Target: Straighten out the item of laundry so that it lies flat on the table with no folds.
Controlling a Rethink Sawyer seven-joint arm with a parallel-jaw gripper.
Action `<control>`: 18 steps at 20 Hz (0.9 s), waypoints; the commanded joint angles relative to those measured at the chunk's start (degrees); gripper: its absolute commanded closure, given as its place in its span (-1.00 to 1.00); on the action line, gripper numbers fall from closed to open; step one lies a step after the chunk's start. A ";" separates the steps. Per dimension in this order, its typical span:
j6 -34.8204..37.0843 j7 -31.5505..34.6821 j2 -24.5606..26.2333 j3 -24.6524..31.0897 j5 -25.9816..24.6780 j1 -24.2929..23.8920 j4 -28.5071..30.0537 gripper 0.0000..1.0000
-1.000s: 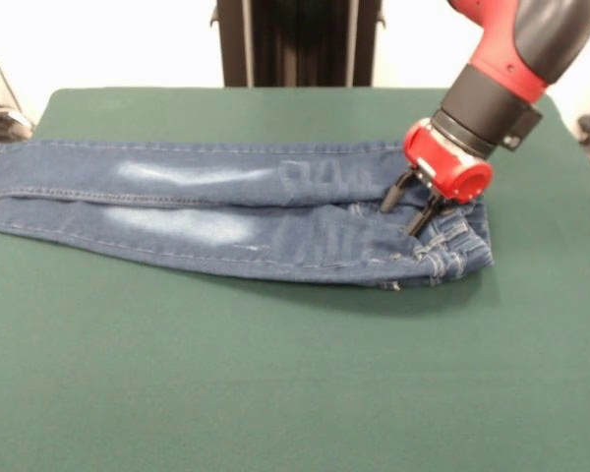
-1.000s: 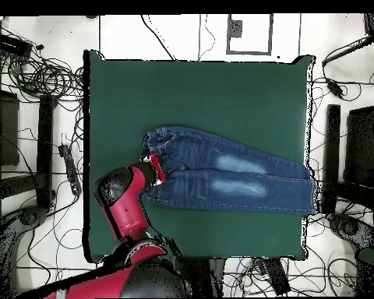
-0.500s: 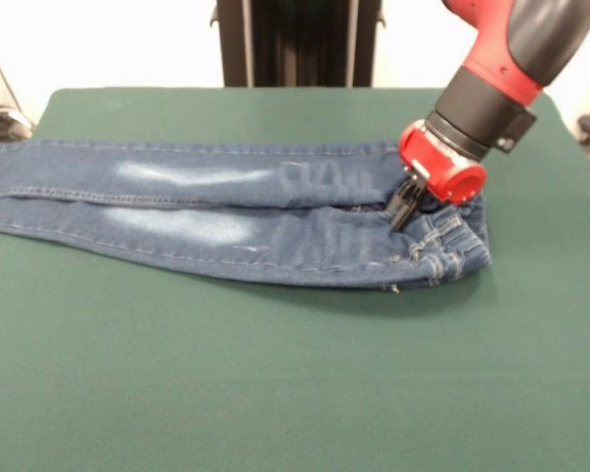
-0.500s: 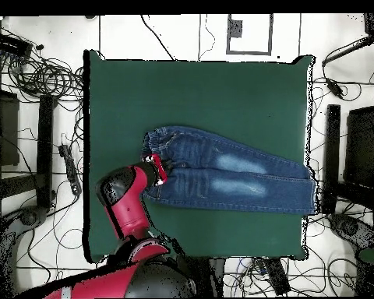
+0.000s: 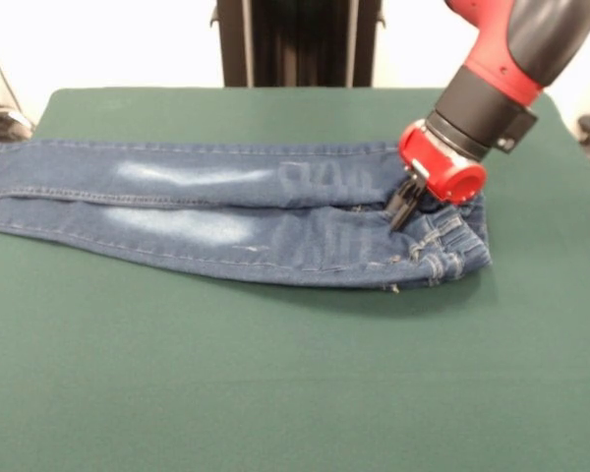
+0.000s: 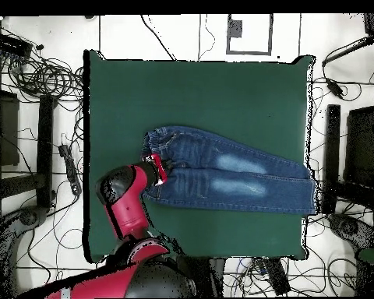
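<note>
The blue denim jeans (image 5: 226,221) lie lengthwise across the green table (image 5: 295,383), legs to the left and waistband (image 5: 452,241) to the right in the front view. The two legs lie side by side, with faded whitish patches. My gripper (image 5: 401,216) is shut, pinching the denim just left of the waistband near the fly. In the overhead view the jeans (image 6: 229,175) stretch right from my gripper (image 6: 160,167), and the leg ends reach the table's right edge (image 6: 308,187).
The black pedestal (image 5: 295,39) stands behind the table's far edge. Cables and equipment (image 6: 34,70) lie on the floor around the table (image 6: 198,93). The red arm (image 6: 128,206) reaches in from the bottom left of the overhead view.
One second ago my fingers were spread over the waist area; they have closed on the denim. In the last half second nothing has visibly moved.
</note>
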 commanded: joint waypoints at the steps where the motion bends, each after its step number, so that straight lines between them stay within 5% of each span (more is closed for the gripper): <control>1: 14.29 -8.19 7.45 11.70 8.93 -1.11 1.31 1.00; 8: 11.73 -3.81 8.41 12.43 7.82 2.66 -1.51 1.00; 18: 2.32 -6.75 9.11 14.54 14.10 6.92 -4.73 1.00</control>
